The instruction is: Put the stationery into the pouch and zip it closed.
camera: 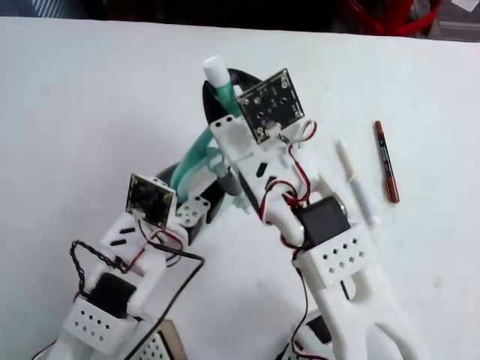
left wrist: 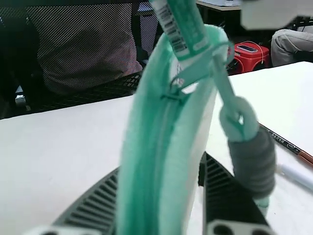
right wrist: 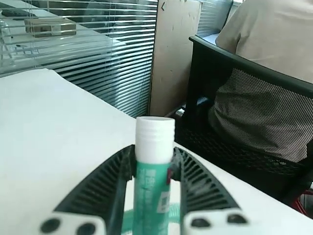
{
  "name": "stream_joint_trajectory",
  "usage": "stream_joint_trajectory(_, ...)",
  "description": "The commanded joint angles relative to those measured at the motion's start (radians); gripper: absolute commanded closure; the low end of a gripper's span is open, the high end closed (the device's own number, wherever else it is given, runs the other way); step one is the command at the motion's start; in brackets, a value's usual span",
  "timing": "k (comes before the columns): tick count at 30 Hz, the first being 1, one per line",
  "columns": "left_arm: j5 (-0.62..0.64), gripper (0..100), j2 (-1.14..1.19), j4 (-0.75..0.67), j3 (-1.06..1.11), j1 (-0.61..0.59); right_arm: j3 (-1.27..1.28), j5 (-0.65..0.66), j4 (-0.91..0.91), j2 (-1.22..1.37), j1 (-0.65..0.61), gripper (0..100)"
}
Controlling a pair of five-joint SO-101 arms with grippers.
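Note:
A teal zip pouch (left wrist: 161, 147) stands on edge, mouth up, with my left gripper (left wrist: 164, 196) shut on its lower part. Its zipper is partly open at the top, and a grey tassel (left wrist: 252, 159) hangs from the pull. My right gripper (right wrist: 154, 166) is shut on a green glue stick with a white cap (right wrist: 155, 139). The glue stick (left wrist: 181, 24) points slantwise down into the pouch mouth. From above, the glue stick (camera: 217, 79) sits over the pouch (camera: 191, 161), near the table's middle. A brown pen (camera: 386, 161) and a white pen (camera: 354, 180) lie on the table to the right.
The white table (camera: 90, 112) has free room left of the arms and behind them. Black cables (camera: 97, 259) trail by the left arm's base. Black mesh chairs (right wrist: 244, 112) stand beyond the far table edge.

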Motion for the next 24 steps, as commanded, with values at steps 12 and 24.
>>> stream_joint_trajectory(12,0.003,81,-0.01,-0.025,-0.014,-0.01,-0.075,-0.005,0.404,-0.17,-0.004,75.9)
stream_joint_trajectory(24,0.003,81,-0.01,-0.025,-0.011,-0.01,-0.21,-0.005,0.467,-0.186,0.209,81.5)
